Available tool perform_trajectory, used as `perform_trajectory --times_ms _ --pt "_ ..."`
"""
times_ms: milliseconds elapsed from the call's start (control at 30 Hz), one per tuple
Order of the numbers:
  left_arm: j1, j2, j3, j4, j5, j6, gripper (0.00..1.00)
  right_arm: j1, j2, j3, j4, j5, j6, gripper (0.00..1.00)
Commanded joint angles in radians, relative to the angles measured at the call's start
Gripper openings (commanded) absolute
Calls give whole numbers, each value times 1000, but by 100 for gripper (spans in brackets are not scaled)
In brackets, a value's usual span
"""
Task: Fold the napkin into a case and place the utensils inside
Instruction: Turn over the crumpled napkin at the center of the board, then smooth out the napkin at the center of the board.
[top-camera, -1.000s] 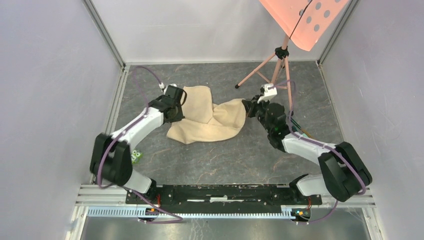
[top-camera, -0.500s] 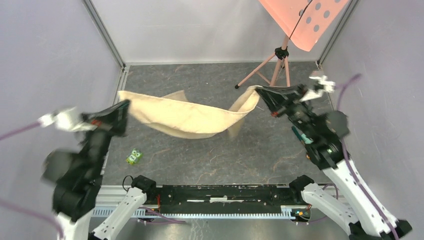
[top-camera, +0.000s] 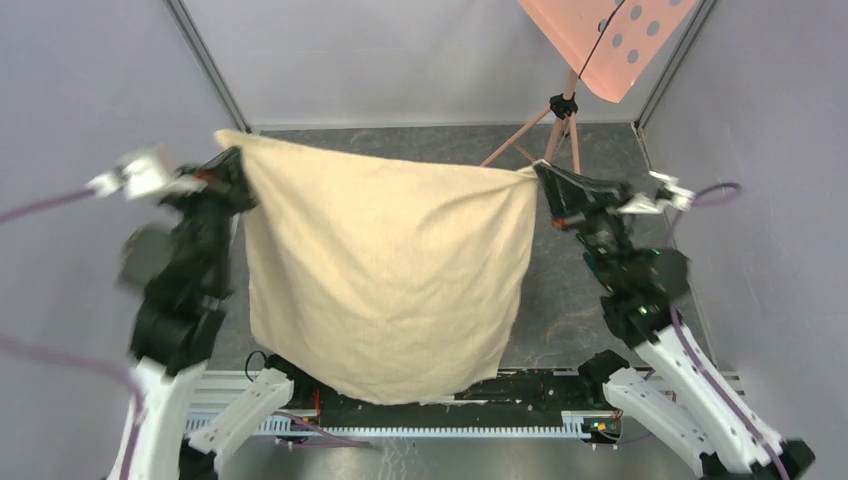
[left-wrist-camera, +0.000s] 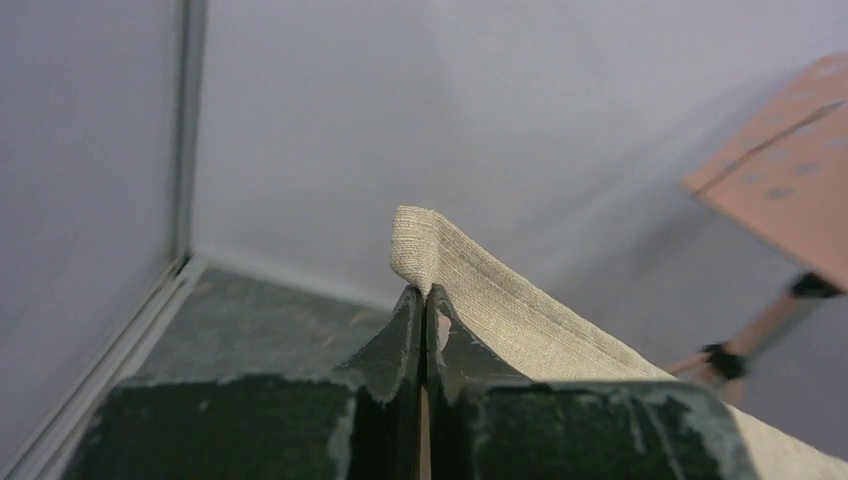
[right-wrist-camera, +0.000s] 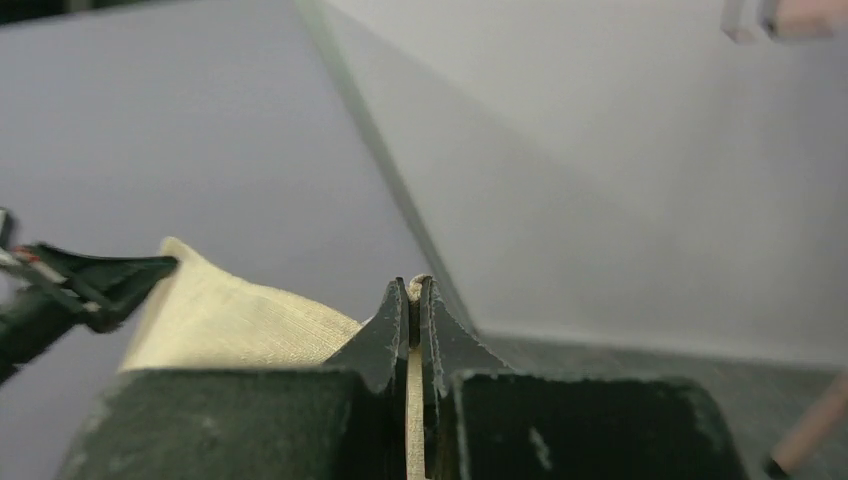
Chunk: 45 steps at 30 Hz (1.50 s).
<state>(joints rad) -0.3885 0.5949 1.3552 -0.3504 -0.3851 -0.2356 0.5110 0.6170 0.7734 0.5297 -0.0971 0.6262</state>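
Note:
The beige napkin (top-camera: 385, 275) hangs spread out in the air between both arms, lifted high above the table and covering its middle. My left gripper (top-camera: 236, 160) is shut on its top left corner (left-wrist-camera: 425, 250). My right gripper (top-camera: 540, 172) is shut on its top right corner (right-wrist-camera: 417, 287). The top edge is stretched taut between them; the lower edge hangs down near the arm bases. The right wrist view shows the napkin (right-wrist-camera: 230, 320) running to the left gripper's fingers (right-wrist-camera: 100, 280). The utensils are hidden or out of view.
A pink tripod stand (top-camera: 555, 120) with an orange perforated panel (top-camera: 610, 40) stands at the back right, close behind my right gripper. Grey enclosure walls close in on three sides. The hanging cloth hides most of the dark table (top-camera: 590, 290).
Both arms have swung up and apart. The napkin, crumpled on the table a second ago, went up sagging and now hangs flat and taut. The green frog toy is now covered.

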Motion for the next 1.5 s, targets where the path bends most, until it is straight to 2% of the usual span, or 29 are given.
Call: perform_trajectory --times_ms 0,67,133,233,267,300,333,367,433,500,533,600,700,900,1000,1100,1200,1333,1467 --pt "1 304 -97 62 -423 48 2 1 237 -126 -11 360 -101 1" --pt "8 419 -189 245 -462 89 2 1 387 -143 61 417 -132 1" --pt "39 554 -223 342 -461 63 2 -1 552 -138 162 436 -171 1" --pt "103 787 -151 328 -443 -43 2 -5 807 -20 170 465 -223 1" --pt "134 875 -93 287 -401 -82 2 -9 880 29 123 483 -230 1" --pt "156 942 -36 243 -358 -98 2 -10 940 83 97 501 -252 7" --pt "176 1035 51 187 -320 -102 5 -12 1015 136 52 490 -282 23" --pt "189 1108 144 78 -298 -110 20 -17 1069 223 -29 468 -311 30" --pt "210 1252 382 -177 -214 -101 55 -19 1158 400 -272 458 -352 57" --pt "216 1320 526 -359 -176 -109 83 -18 1197 485 -442 439 -369 78" --pt "218 1316 548 -411 -146 -113 87 -19 1201 517 -501 421 -386 79" --pt "221 1239 479 -415 -76 -120 95 -17 1174 515 -597 390 -416 82" --pt "221 1054 261 -333 84 -159 100 -10 1088 429 -657 305 -446 83" --pt "219 784 -188 -118 492 -294 100 38 888 94 -509 66 -430 83" --pt "218 730 -347 2 586 -354 100 52 860 -20 -392 22 -389 83" --pt "221 749 -384 53 584 -377 100 52 895 -49 -302 45 -357 78" --pt "225 800 -391 170 616 -409 100 52 961 -1 -278 75 -357 69" --pt "232 970 -305 231 590 -459 100 52 1063 90 -277 137 -352 53" --pt "255 1136 -223 255 534 -552 100 42 1150 159 -259 196 -344 52"
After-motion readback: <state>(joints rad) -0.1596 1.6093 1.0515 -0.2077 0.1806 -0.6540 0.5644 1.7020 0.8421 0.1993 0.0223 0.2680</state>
